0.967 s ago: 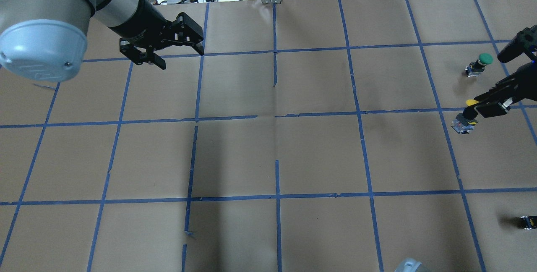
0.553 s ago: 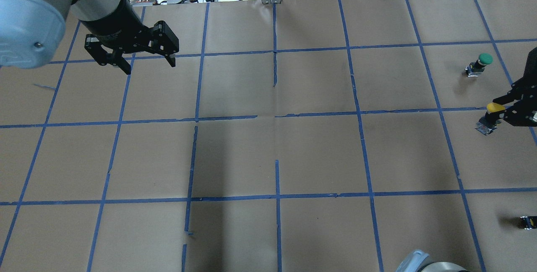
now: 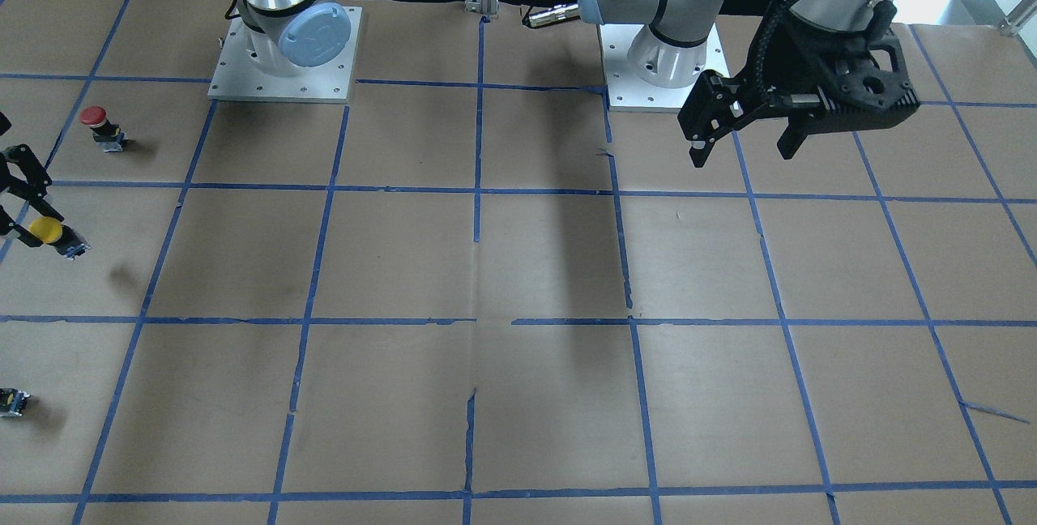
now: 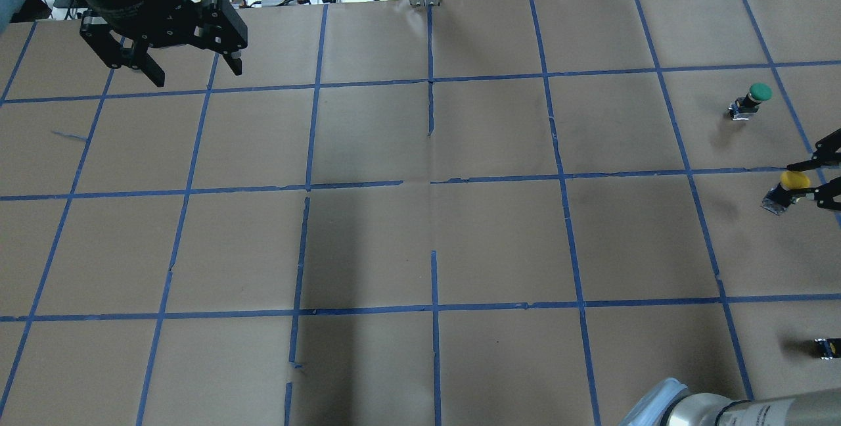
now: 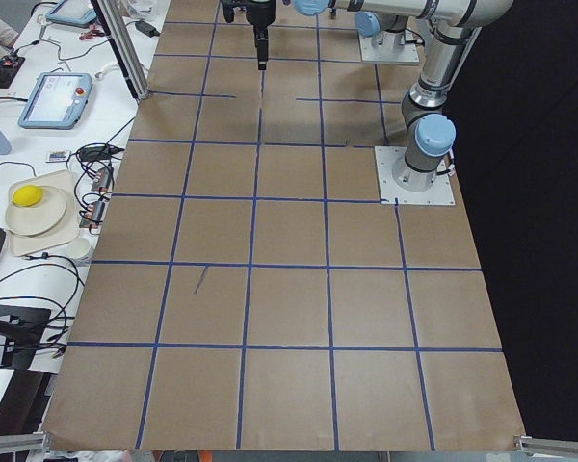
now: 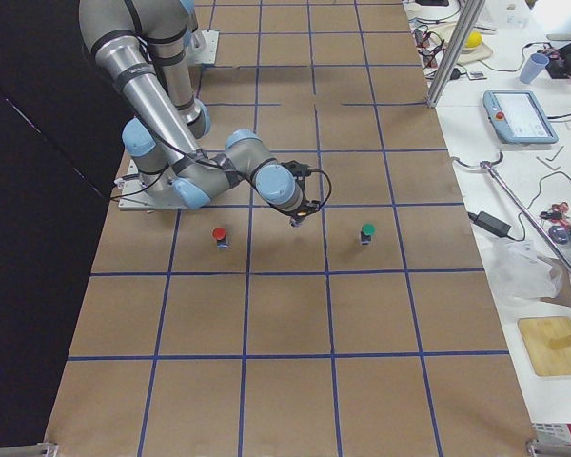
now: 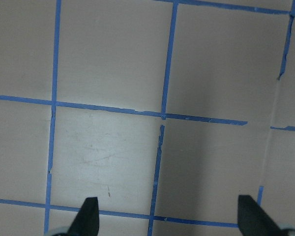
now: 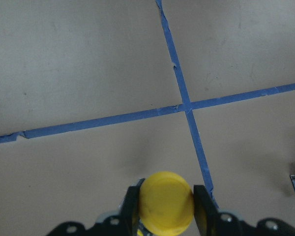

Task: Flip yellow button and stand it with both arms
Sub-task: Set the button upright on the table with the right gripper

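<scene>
Yellow button [image 4: 793,181] is hanging at the far right edge of the overhead view, pinched in the right gripper [image 8: 167,210] and riding clear of the brown table [image 4: 499,242], with its own shadow lying apart from it on the paper in the front-facing view. Off on the side bench at the left of the left-end view, a pale plate [image 5: 19,219] is carrying one yellow lump [image 5: 28,196], and that is the only dish with anything in it. Back to the button: the round yellow cap is facing the wrist camera full on, bottom centre of that frame, while from overhead the piece is tilting, cap up and right, silvery base down and left. Two black fingers [image 8: 132,206] are pressing in on either side of the cap. The right arm [image 6: 200,176] is folding low from its base and reaching out between the red-capped button [image 3: 97,124] and the green-capped button [image 4: 755,96], both standing upright on the table. Over in the upper left of the overhead view the left gripper [image 4: 197,76] is hovering above the blue tape grid, fingers spread wide, nothing between them, pointing down at the paper.
</scene>
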`<action>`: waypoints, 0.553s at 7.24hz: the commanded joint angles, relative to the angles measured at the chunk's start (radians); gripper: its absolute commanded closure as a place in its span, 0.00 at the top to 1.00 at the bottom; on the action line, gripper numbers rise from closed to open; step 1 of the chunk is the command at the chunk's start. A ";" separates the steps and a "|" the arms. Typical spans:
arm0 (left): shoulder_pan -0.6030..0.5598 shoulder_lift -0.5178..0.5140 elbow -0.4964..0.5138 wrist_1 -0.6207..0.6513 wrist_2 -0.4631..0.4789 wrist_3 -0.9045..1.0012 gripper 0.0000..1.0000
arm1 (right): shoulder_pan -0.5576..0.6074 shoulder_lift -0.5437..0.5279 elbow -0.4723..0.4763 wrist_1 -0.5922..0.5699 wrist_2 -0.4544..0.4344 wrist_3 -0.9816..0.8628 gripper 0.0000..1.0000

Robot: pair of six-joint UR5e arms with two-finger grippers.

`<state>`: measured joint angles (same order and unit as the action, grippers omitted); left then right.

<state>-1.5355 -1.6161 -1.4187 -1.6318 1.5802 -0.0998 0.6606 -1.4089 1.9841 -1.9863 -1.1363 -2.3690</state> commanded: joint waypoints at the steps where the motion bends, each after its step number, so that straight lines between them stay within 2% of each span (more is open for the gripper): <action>1: 0.008 0.004 0.000 -0.023 -0.005 0.017 1.00 | -0.025 0.036 -0.001 0.001 0.007 -0.178 0.24; 2: 0.023 0.005 -0.002 -0.023 -0.009 0.091 1.00 | -0.063 0.038 0.001 0.017 0.004 -0.180 0.24; 4: 0.017 0.010 -0.012 -0.023 -0.020 0.104 1.00 | -0.102 0.067 0.002 0.018 0.004 -0.295 0.24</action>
<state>-1.5173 -1.6077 -1.4261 -1.6545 1.5650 -0.0090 0.5776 -1.3601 1.9857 -1.9705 -1.1314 -2.5983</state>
